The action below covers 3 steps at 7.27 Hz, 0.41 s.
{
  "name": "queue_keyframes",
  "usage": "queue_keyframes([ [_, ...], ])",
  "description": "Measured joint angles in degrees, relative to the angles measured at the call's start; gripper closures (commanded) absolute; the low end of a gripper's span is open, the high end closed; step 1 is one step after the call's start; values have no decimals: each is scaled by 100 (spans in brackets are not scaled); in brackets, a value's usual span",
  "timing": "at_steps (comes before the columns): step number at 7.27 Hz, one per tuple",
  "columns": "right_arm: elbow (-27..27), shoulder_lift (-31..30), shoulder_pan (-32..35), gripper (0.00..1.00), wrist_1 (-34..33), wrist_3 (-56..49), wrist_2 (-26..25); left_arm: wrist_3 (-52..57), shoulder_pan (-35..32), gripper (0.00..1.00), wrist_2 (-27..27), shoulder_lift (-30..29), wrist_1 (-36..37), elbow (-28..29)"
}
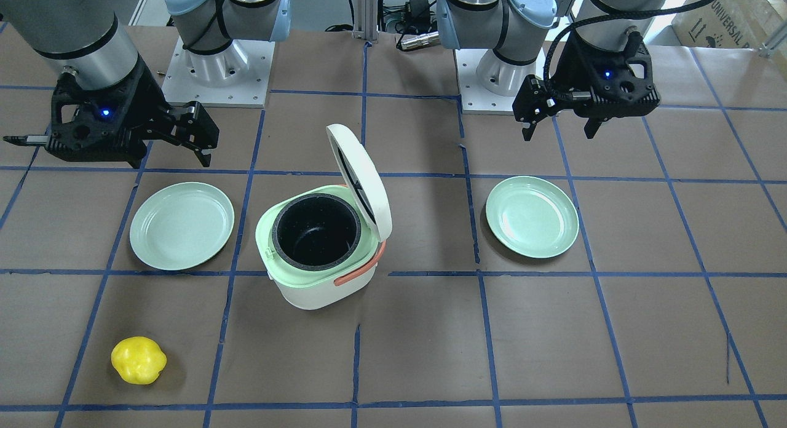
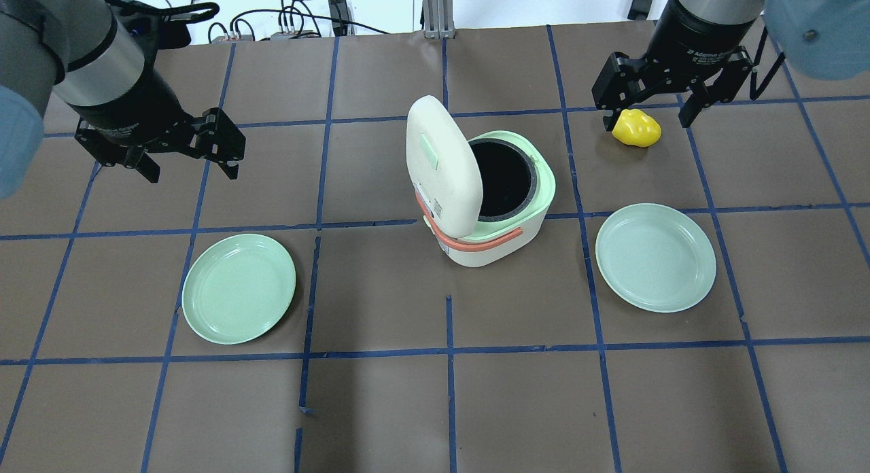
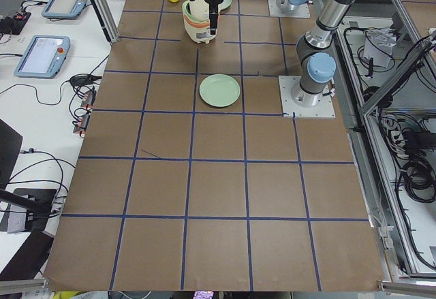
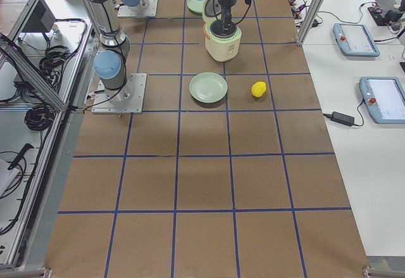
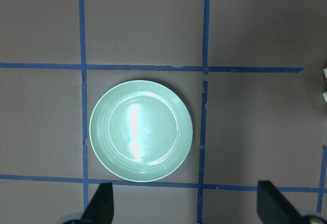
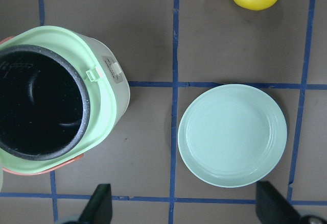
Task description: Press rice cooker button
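Rice cooker (image 2: 489, 245): mid-scene, betw. L plate (image 2: 238, 287) and R plate (image 2: 656, 257); lid (image 2: 442, 167) stood up, black pot (image 2: 503, 181) exposed.
L gripper (image 2: 191, 174): fingers wide, empty; hung high, left of cooker, well apart.
R gripper (image 6: 184, 208): fingers wide, empty; hung high, right of cooker.
Yellow fruit (image 2: 636, 128): far right.
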Motion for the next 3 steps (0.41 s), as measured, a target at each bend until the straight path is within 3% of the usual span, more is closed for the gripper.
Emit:
queue_keyframes([
  [3, -7, 6, 0, 0, 54, 0, -3, 0, 0, 0, 0, 0, -4, 0],
])
